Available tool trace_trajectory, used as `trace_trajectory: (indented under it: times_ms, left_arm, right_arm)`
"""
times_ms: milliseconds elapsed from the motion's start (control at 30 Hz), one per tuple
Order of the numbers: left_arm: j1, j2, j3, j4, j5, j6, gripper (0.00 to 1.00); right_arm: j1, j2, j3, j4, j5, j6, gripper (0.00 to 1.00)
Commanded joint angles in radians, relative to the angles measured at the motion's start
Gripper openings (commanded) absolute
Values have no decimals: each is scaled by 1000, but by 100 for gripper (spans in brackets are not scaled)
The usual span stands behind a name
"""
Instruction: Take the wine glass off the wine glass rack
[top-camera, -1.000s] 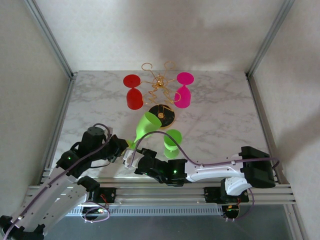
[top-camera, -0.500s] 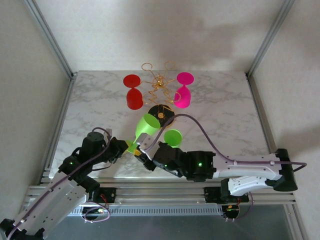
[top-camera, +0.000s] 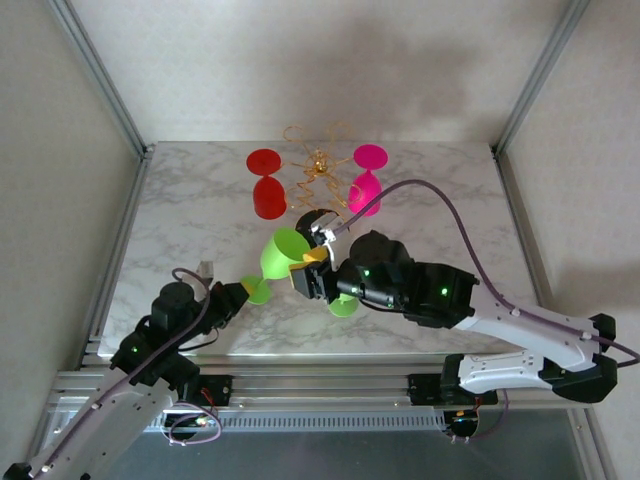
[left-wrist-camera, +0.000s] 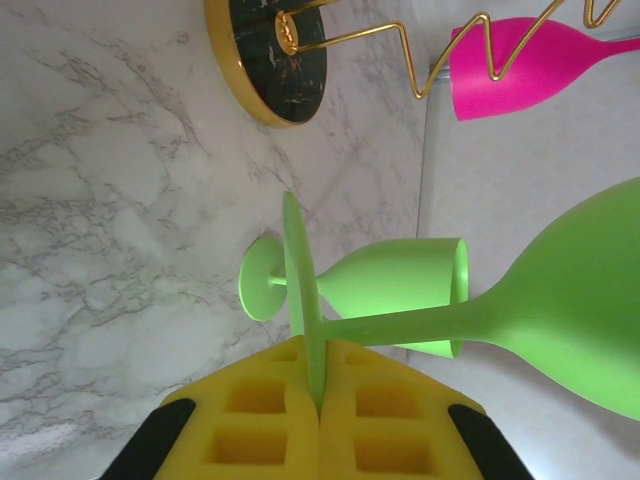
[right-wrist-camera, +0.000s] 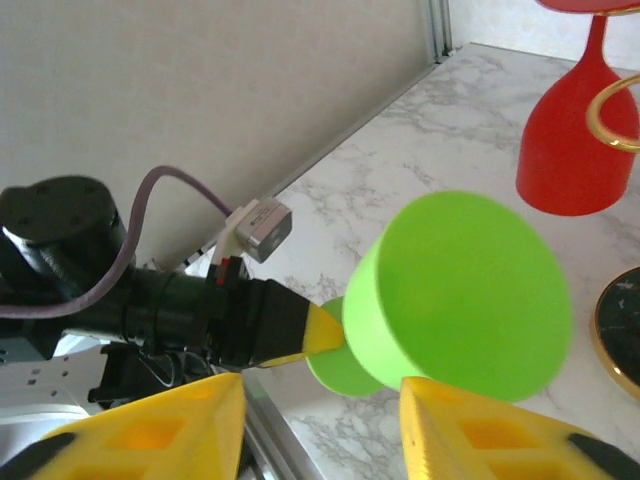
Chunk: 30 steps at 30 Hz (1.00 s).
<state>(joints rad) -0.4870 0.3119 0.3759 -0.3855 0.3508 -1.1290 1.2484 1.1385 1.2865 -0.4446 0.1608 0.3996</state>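
Green wine glass (top-camera: 283, 252) is hanging tilted in the air, off the wine glass rack (top-camera: 318, 165) — L gripper (left-wrist-camera: 320, 400) is clamping its foot. R gripper (right-wrist-camera: 320, 392), jaws apart, is hovering by the bowl. Step: prob. handover or set-down; next R gripper needs to close on the bowl, then L gripper to let go of the foot.

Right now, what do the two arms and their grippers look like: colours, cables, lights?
The left arm and right arm have white links, black joints, small green lights and a purple cable each. The left gripper and right gripper have yellow fingers.
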Motion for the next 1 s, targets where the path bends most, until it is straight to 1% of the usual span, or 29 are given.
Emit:
trace_trajectory:
  times_ms: [0, 67, 200, 333, 467, 767, 800, 867, 967]
  left_arm:
    - [7, -35, -10, 26, -30, -2, 0]
    - [7, -37, -12, 18, -32, 3, 0]
    - [8, -32, -11, 16, -31, 9, 0]
    - [8, -28, -7, 14, -27, 18, 0]
    - [8, -26, -6, 14, -30, 18, 0]
    - [7, -1, 0, 10, -34, 24, 0]
    - [8, 3, 0, 10, -35, 26, 0]
    - [7, 10, 3, 11, -35, 30, 0]
    - [8, 21, 8, 12, -38, 37, 0]
  right_arm:
    - [-46, 16, 61, -69, -90, 29, 51]
    - [-71, 32, 77, -71, -133, 22, 56]
    - [-99, 86, 106, -85, -195, 17, 63]
    - [-113, 144, 137, -98, -231, 1, 66]
    - [-128, 191, 164, -107, -249, -9, 67]
    - [-131, 263, 213, -121, -301, -34, 57]
    - [-131, 269, 215, -121, -303, -35, 55]
    - [-130, 279, 218, -123, -309, -38, 48]
    - [-130, 286, 218, -124, -317, -39, 43]
